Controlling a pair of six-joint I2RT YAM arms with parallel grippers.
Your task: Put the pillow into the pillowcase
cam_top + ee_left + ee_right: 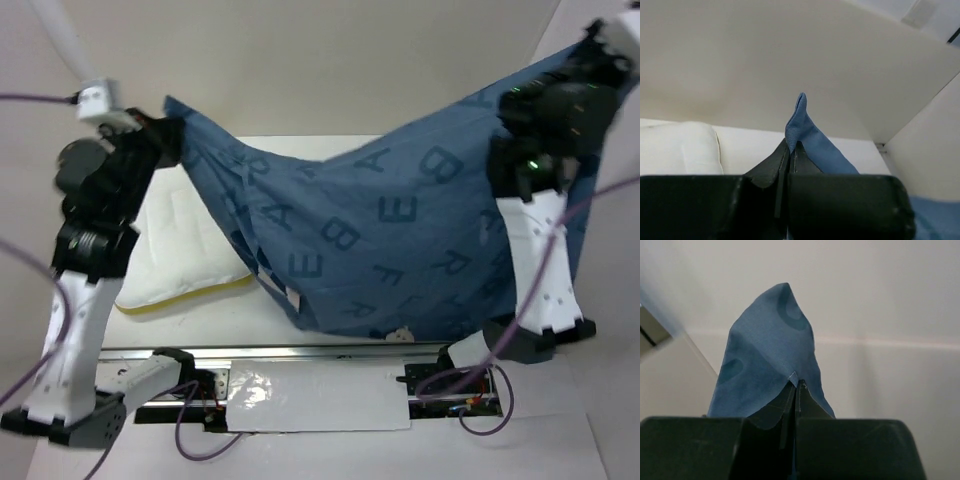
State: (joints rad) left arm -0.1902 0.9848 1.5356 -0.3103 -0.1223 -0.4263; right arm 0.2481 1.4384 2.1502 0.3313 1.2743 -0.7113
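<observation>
The blue pillowcase [370, 230] with dark letters hangs spread in the air between both arms, sagging toward the table's front edge. My left gripper [172, 135] is shut on its upper left corner, which shows as a blue tip [799, 125] above my left gripper [791, 146]. My right gripper [520, 105] is shut on the upper right corner; the blue cloth [767, 355] rises above my right gripper [796, 385]. The white pillow [185, 245], with a yellow strip along its near edge, lies on the table at the left, partly behind the left arm and the cloth. It also shows in the left wrist view [677, 147].
The white table [250, 305] has a metal rail [300, 352] along its front edge. A white sheet [320, 395] lies between the arm bases. Beige walls [330, 60] stand behind and at the sides.
</observation>
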